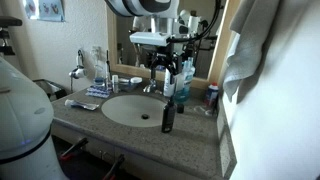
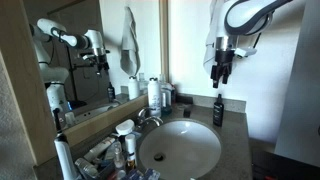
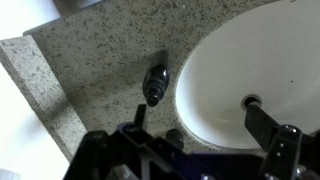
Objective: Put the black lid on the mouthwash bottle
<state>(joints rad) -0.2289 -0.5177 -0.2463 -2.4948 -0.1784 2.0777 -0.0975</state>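
The mouthwash bottle [image 1: 182, 90], clear with blue-teal liquid, stands at the back of the counter by the mirror. My gripper [image 1: 165, 68] hangs open and empty above the counter in both exterior views [image 2: 221, 75]. It is over a small dark slim bottle [image 1: 168, 115], which stands upright at the sink's edge [image 2: 217, 110]. In the wrist view the open fingers [image 3: 200, 120] straddle the sink rim, and the dark bottle [image 3: 155, 82] lies just ahead of the left finger. A small dark round thing [image 3: 174, 137] sits by the rim; I cannot tell whether it is the black lid.
The white sink basin [image 1: 130, 110] fills the middle of the speckled counter [image 3: 90, 70], with a faucet [image 1: 150, 88] behind it. A taller white bottle [image 2: 153, 92] and other toiletries stand along the mirror. More items crowd one end of the counter [image 2: 110, 150].
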